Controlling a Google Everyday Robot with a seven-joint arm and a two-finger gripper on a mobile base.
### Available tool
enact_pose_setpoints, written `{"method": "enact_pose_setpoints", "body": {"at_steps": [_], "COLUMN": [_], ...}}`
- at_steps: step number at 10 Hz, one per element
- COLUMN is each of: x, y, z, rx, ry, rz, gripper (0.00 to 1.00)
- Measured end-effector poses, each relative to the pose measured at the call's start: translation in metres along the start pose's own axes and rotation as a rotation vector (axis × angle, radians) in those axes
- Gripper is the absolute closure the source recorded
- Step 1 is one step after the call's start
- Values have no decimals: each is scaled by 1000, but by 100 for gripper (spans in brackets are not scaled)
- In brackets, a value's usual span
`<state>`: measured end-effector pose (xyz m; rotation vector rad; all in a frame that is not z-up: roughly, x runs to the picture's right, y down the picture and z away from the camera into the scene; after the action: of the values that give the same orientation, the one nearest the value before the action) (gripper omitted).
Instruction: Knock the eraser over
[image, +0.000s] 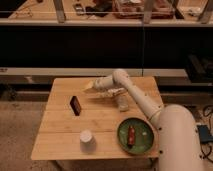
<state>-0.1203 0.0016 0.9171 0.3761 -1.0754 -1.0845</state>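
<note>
The eraser (75, 105) is a small dark block with a reddish edge, standing on its edge on the left middle of the wooden table (60, 135). My gripper (89, 88) is at the end of the white arm, above the table's far middle, up and to the right of the eraser and apart from it.
A white cup (87, 140) stands near the front edge. A green plate (142, 140) with a reddish item (131, 135) lies at the front right. A small pale object (122, 103) stands right of centre under the arm. Dark shelving runs behind the table.
</note>
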Motion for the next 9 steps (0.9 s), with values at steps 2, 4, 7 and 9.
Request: {"method": "enact_pose_setpoints", "body": {"at_steps": [2, 4, 7, 9], "x": [-6, -10, -14, -14], "y": [-2, -8, -17, -22], "z": [19, 36, 56, 65], "rx": [-12, -12, -1, 12], "ry": [-17, -36, -61, -75], "rz": [-17, -23, -25, -16], "gripper": [93, 93, 93, 93]}}
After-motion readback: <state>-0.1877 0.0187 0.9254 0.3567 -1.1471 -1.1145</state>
